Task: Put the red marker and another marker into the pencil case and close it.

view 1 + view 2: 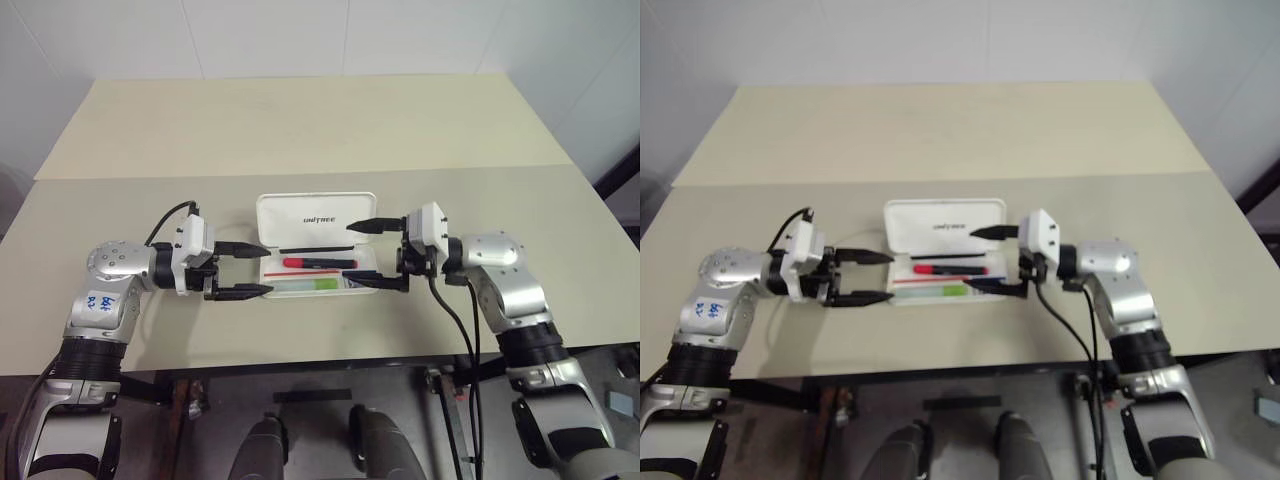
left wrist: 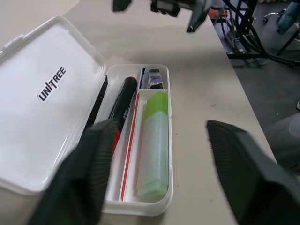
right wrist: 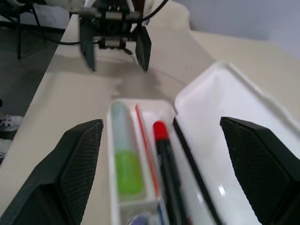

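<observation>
Between 2 open, empty hands — left hand [image 1: 250, 270], right hand [image 1: 366, 252] — open white pencil case [image 1: 316, 214], red marker [image 1: 318, 262] inside.

Silver arms, white wrist blocks, black cables, 2 black-fingered grippers

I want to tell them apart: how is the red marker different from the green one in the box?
The red marker is slim and round with a black part; the green marker is wider, flatter and see-through lime. The red marker lies in the slot nearer the open lid, the green marker in the slot at the outer wall. Both lie flat, lengthwise, inside the white pencil case.
</observation>
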Tool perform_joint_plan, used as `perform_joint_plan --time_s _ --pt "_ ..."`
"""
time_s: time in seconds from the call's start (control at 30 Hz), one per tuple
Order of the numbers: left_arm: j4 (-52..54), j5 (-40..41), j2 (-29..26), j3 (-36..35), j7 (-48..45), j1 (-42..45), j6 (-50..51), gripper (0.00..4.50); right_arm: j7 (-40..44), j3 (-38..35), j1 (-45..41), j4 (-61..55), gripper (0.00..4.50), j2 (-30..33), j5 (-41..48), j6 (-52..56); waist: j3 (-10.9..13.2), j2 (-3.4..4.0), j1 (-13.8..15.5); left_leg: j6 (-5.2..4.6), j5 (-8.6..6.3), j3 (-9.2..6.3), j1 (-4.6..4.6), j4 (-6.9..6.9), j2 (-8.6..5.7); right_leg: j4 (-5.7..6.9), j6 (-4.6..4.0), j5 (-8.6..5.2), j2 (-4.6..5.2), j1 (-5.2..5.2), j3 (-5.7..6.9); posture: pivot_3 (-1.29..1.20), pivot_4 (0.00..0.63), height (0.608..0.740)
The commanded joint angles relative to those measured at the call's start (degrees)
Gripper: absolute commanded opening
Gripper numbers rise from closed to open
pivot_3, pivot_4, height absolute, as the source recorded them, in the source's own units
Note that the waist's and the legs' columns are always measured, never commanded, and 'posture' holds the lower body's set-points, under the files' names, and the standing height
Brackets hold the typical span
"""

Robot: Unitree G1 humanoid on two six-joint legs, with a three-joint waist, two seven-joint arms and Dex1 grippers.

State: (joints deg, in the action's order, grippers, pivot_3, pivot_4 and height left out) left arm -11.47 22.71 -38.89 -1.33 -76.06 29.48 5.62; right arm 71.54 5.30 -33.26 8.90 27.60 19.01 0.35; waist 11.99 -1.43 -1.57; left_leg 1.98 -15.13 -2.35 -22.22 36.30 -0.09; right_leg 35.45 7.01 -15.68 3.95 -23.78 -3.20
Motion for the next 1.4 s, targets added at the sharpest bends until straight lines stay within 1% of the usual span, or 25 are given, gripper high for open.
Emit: perform_joint_plan --time_s 0.03,0.2,0.23,0.37,0.47,0.67,0.83,1.03,1.2,1.4 --pt "0.7 1.7 -0.4 -1.9 -0.5 0.9 -0.3 1.97 -1.8 -2.9 2.7 -5.1 4.24 2.1 1.7 1.5 0.0 0.00 0.0 0.00 0.00 0.00 0.00 0.01 0.00 -0.02 0.00 0.00 0.00 0.00 0.00 0.00 0.150 0.740" --pt "0.1 1.6 -0.3 -2.5 0.0 0.8 -1.1 0.15 -3.2 -3.6 4.9 -7.2 4.24 3.1 2.0 2.3 0.0 0.00 -0.3 0.00 0.00 0.05 0.07 0.10 0.02 0.01 -0.01 -0.01 -0.05 0.00 -0.05 0.00 0.150 0.740" --pt "-0.1 1.7 -0.3 -2.6 0.0 0.9 -1.1 0.04 -3.6 -3.8 5.2 -7.6 4.24 3.3 2.0 2.5 0.0 0.00 -0.2 0.00 0.00 0.05 0.08 0.11 0.03 0.04 -0.02 -0.01 -0.07 0.00 -0.05 0.00 0.150 0.740" --pt "-1.7 0.3 0.0 -2.1 0.7 1.3 -2.4 0.04 -4.9 -4.3 5.4 -8.8 4.24 3.8 2.3 2.7 0.0 0.00 -0.1 0.00 0.01 0.02 0.07 0.15 0.02 0.07 -0.03 -0.01 -0.06 0.00 -0.05 0.00 0.150 0.740" --pt "-4.0 -3.0 0.2 1.3 -0.4 1.7 -4.8 0.04 -5.7 -4.5 5.3 -9.6 4.24 3.8 2.4 3.0 0.0 0.00 0.0 0.00 0.01 0.02 0.06 0.17 0.00 0.05 -0.02 -0.01 -0.05 0.01 -0.05 0.00 0.150 0.740" --pt "-9.9 -7.5 3.7 4.7 0.7 3.3 -9.8 0.04 -7.2 -4.3 5.7 -11.9 4.24 3.5 2.5 3.9 0.0 0.00 0.0 0.00 0.01 0.02 0.03 0.17 0.00 0.03 -0.02 -0.01 -0.04 0.01 -0.04 0.00 0.150 0.740" --pt "-12.8 -9.2 5.5 5.8 1.0 4.2 -11.9 0.04 -8.3 -4.4 6.4 -13.5 4.24 3.6 2.8 4.4 0.0 -0.01 0.0 0.00 0.01 0.00 0.04 0.17 0.01 0.06 -0.02 -0.01 -0.06 0.00 -0.03 0.00 0.150 0.740" --pt "-14.7 -10.1 5.7 5.6 2.2 4.8 -13.3 0.04 -9.5 -4.3 6.8 -14.8 4.24 3.5 3.2 5.1 0.0 0.00 0.0 -0.01 0.01 0.01 0.04 0.18 0.01 0.06 -0.02 -0.01 -0.05 0.01 -0.04 0.00 0.150 0.740" --pt "-10.9 -5.5 5.5 2.9 1.6 3.6 -10.9 0.04 -10.0 -4.1 6.9 -15.3 4.24 3.0 3.5 5.3 0.0 -0.01 0.0 -0.01 0.01 0.00 0.04 0.19 0.01 0.07 -0.01 -0.01 -0.05 0.01 -0.04 0.00 0.150 0.740" --pt "-4.5 -0.5 2.9 -2.5 1.9 -1.1 -7.3 0.04 -10.1 -3.5 6.6 -14.9 4.24 2.4 3.8 5.3 0.0 0.00 -0.1 -0.01 0.01 0.00 0.04 0.18 0.04 0.07 -0.02 -0.01 -0.05 0.00 -0.04 0.00 0.150 0.740"
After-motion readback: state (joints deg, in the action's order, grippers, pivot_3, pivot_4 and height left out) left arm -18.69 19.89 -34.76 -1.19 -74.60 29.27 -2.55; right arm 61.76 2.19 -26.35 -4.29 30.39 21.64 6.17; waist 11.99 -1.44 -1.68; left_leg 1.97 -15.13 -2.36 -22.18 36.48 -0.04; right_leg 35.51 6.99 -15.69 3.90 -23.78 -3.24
